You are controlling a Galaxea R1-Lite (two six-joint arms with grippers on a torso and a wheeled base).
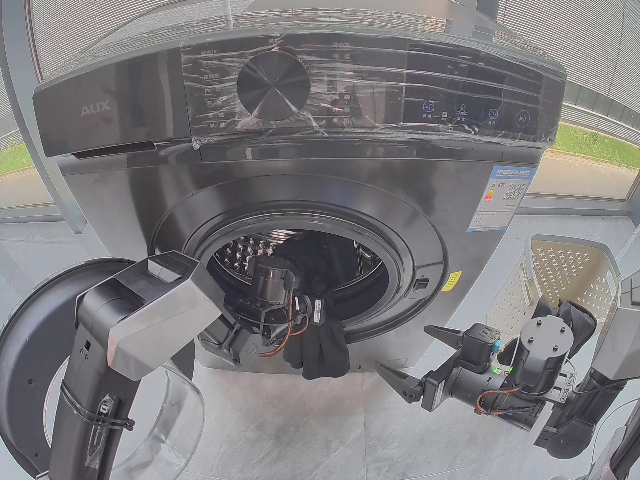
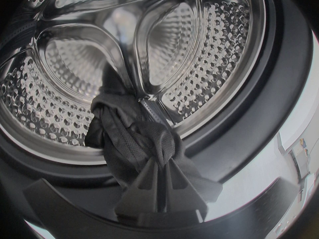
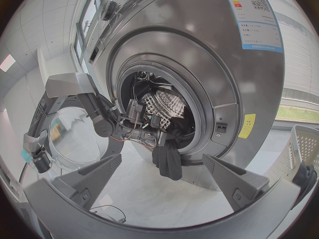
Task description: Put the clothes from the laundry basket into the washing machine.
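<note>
Pinching a black garment (image 2: pixel 133 140) with the left gripper (image 2: pixel 162 165), pressed together on the cloth, right at the open mouth of the washing machine (image 1: pixel 300 168). Lying partly inside the perforated steel drum (image 2: pixel 199 50), partly hanging down over the lower rim of the opening. Door (image 1: pixel 33 341) swung open on the left. Holding the right gripper (image 1: pixel 403 349) spread wide, low before the machine, near the white laundry basket (image 1: pixel 533 248) on the right, with more dark clothing (image 1: pixel 580 318) in it.

Pale tiled floor (image 1: pixel 300 428) runs to tall windows (image 1: pixel 590 181) showing a strip of grass (image 1: pixel 593 145) in daylight.
</note>
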